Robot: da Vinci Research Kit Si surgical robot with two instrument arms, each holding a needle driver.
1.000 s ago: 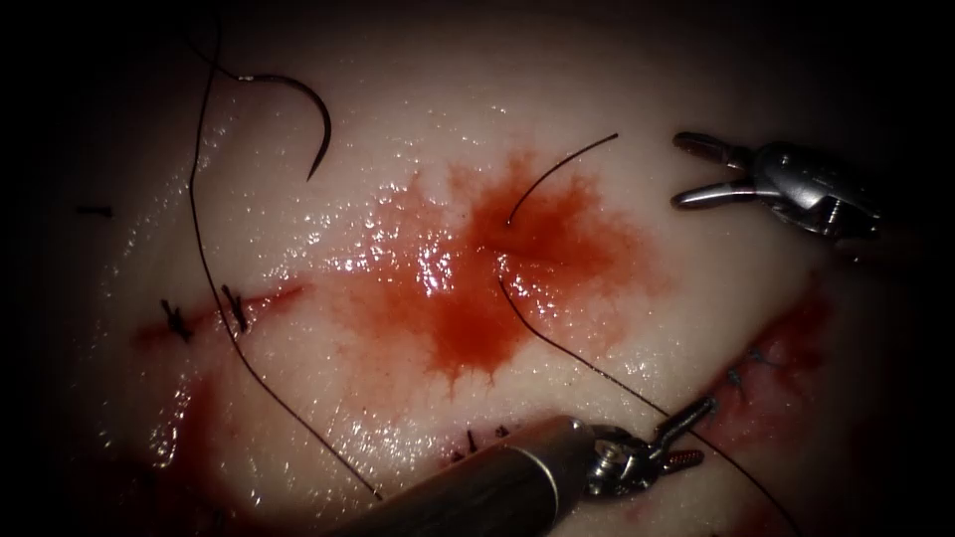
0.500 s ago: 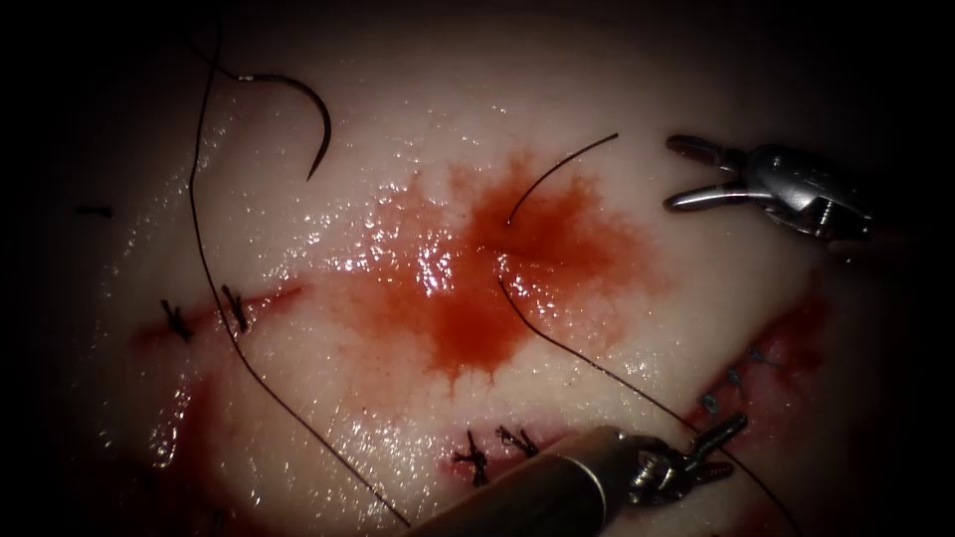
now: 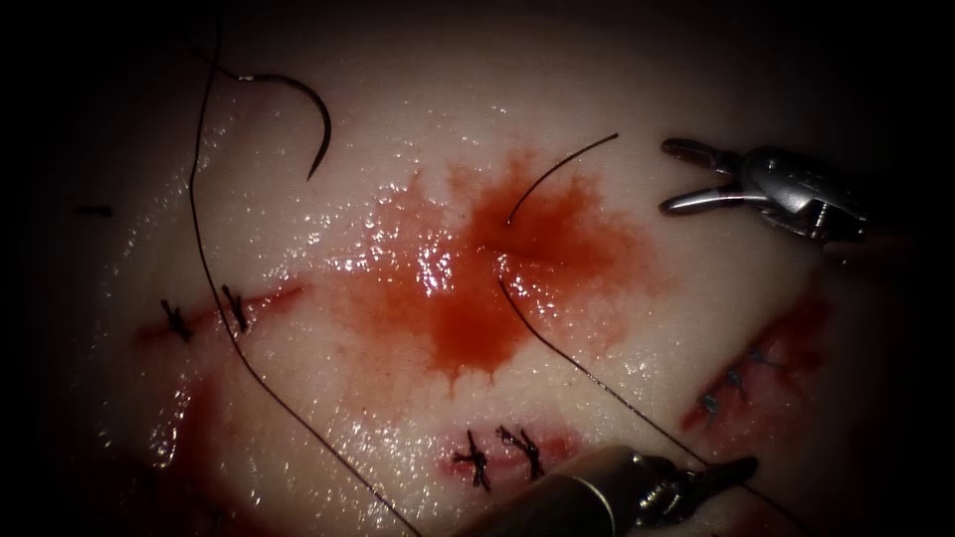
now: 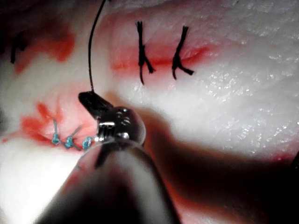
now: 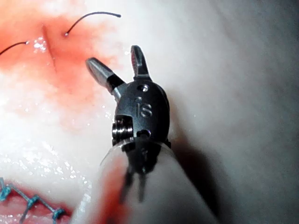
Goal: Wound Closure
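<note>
Left gripper [image 3: 731, 469] is closed on the thread [image 3: 587, 368], near right. Right gripper [image 3: 686, 177] is open, empty. Needle [image 3: 303, 114] lies free on the tissue [image 3: 398, 149], far left.

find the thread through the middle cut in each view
endoscope view: thread runs from the red cut to the left tool, shut on it.
left wrist view: the thread rises from the left tool's jaws.
right wrist view: its free end curves ahead of the open, empty right tool.
shared landmark: blue stitches.
needle lies loose on tissue.
</note>
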